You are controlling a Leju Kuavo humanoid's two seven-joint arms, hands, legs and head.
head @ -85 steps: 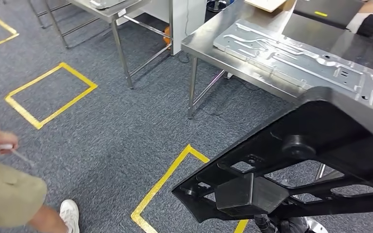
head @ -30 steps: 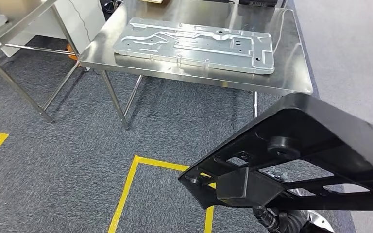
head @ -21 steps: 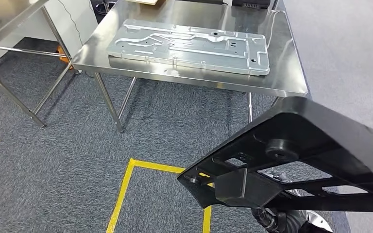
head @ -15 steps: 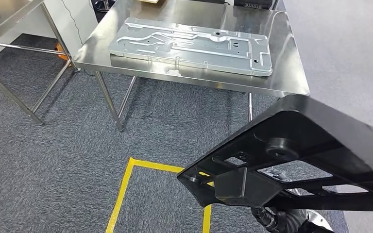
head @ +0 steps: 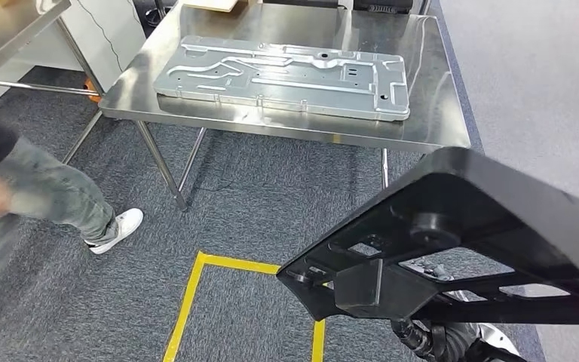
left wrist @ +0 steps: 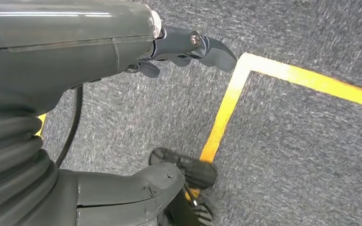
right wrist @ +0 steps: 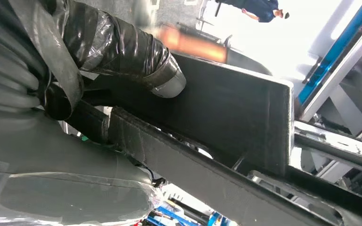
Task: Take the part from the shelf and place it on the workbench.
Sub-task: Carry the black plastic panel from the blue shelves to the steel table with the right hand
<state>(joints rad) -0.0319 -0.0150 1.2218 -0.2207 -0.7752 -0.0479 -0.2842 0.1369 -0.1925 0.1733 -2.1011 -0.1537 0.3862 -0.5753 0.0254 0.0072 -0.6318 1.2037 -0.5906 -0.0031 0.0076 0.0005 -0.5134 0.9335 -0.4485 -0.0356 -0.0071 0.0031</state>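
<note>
Carrying the black part [head: 467,249] toward the steel counter [head: 437,128], the right hand [right wrist: 122,52] grips its frame while the left hand [left wrist: 188,47] hangs empty, fingers loosely curled; next, close in and lower it beside the metal panel [head: 286,75]

Grey-blue carpet floor [head: 271,204] marked with yellow tape lines [head: 188,302], steel-legged table [head: 430,113] with shiny top, second steel table [head: 15,38] beside it, white cabinet [head: 113,38] behind

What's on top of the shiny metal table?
A big flat silver plate lies on the table. Something tan sits at its far edge, cut off. The black part leaves the near right corner in view.
</note>
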